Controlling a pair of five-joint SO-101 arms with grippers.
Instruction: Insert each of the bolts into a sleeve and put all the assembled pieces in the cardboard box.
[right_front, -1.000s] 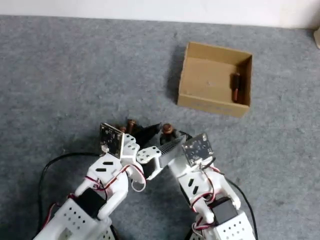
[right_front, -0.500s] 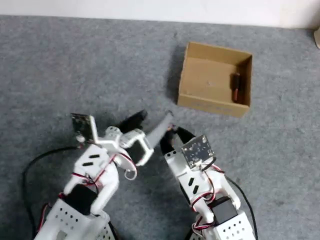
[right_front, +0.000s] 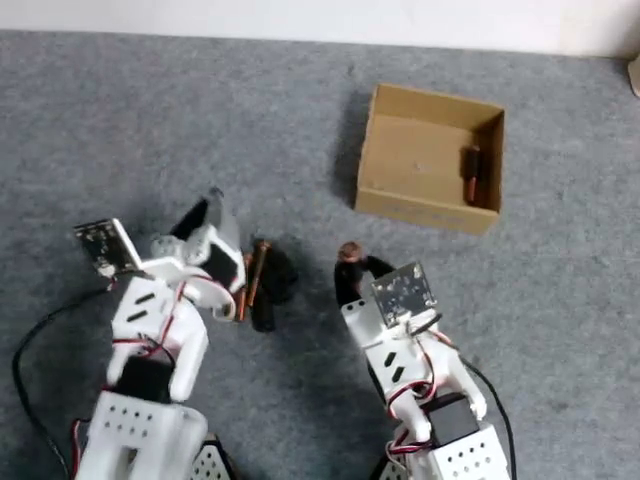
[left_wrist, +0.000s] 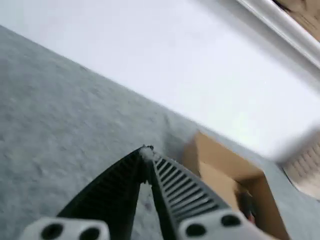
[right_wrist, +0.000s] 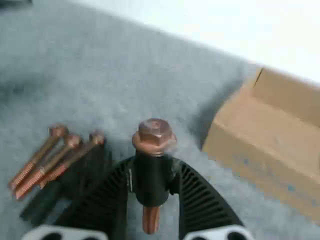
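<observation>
Right gripper (right_wrist: 152, 167) is clamped on a black sleeve (right_wrist: 151, 186) with a copper bolt (right_wrist: 154, 135) through it. The long axis is roughly vertical: hex head on top, threaded tip poking out below the sleeve. From above, the bolt head (right_front: 349, 252) sits at the middle of the table, near-left of the cardboard box (right_front: 383, 150).

Left gripper (left_wrist: 147, 152) is pinched together with the tips touching and nothing between them. It sits at the left (right_front: 208, 212), tips pointing toward the far side.

Three loose bolts (right_wrist: 55, 155) lie flat on the grey felt (right_front: 120, 120) between the two arms. They are side by side and roughly parallel. From above (right_front: 252, 280), their long axis runs near-far, with the heads at the far end. Spare black sleeves (right_front: 272, 285) lie touching them on the right; I can't tell the count.

The box is open-topped, far-right of the grippers and well apart from the loose parts. One assembled piece (right_front: 472, 175) lies inside against the right wall, long axis near-far.
</observation>
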